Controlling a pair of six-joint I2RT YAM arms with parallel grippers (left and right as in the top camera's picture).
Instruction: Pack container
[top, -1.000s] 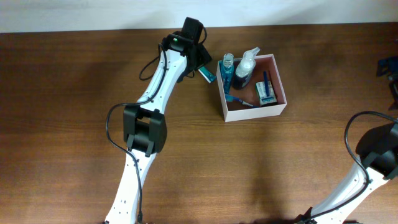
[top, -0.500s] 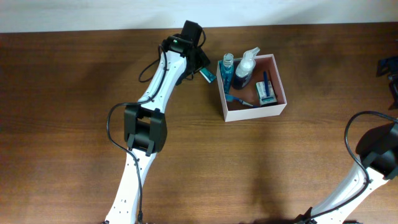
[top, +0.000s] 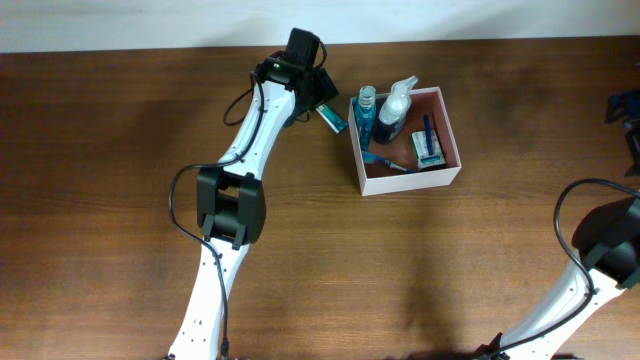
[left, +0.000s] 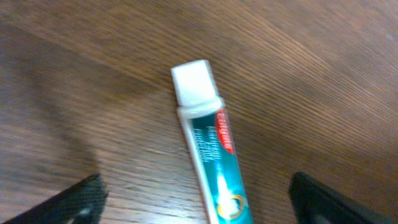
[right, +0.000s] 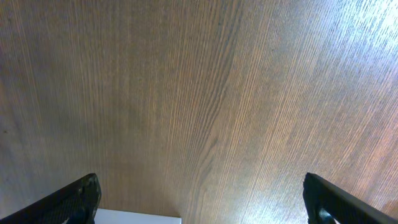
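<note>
The container (top: 451, 125) is a square white-walled box with a reddish-brown inside at the back of the table. It holds a blue bottle (top: 366, 108), a spray bottle (top: 396, 107), a toothbrush (top: 385, 161) and a green-and-white packet (top: 430, 150). A teal toothpaste tube (top: 332, 119) with a white cap (left: 195, 82) lies flat on the table just left of the container. My left gripper (left: 198, 202) is open, its fingers wide on either side of the tube, not touching it. My right gripper (right: 202, 199) is open and empty over bare wood.
The left arm (top: 250, 140) reaches across the table to the back edge near the wall. The right arm (top: 600, 260) stands at the right edge. A white edge (right: 137, 219) shows at the bottom of the right wrist view.
My left wrist has shifted slightly back and left over the toothpaste tube. The tube and the container have not moved.
</note>
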